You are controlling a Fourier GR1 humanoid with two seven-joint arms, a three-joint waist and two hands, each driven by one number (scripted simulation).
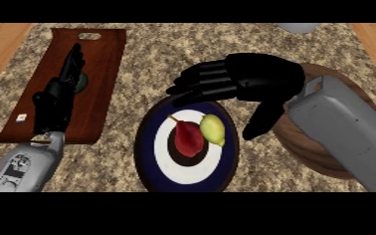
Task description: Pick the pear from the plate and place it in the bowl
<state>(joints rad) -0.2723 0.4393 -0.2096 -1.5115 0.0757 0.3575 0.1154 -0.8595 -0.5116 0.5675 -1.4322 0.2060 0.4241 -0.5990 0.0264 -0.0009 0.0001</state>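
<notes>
A dark red pear (189, 138) with a thin stem lies on a round plate (157, 154) with a dark blue rim and white ring. Beside it on the plate, to its right, sits a yellow-green lemon (212, 129). My right hand (249, 82) hovers over the plate's far edge, fingers curled loosely to the left and thumb pointing down beside the lemon; it holds nothing. A brown wooden bowl (308, 149) stands right of the plate, mostly hidden under my right forearm. My left hand (58, 97) rests open, fingers straight, over the board at the left.
A reddish wooden cutting board (95, 69) with a handle hole lies at the left on the speckled counter. A grey object (297, 27) peeks in at the top right edge. Wooden counter edges show at both upper corners.
</notes>
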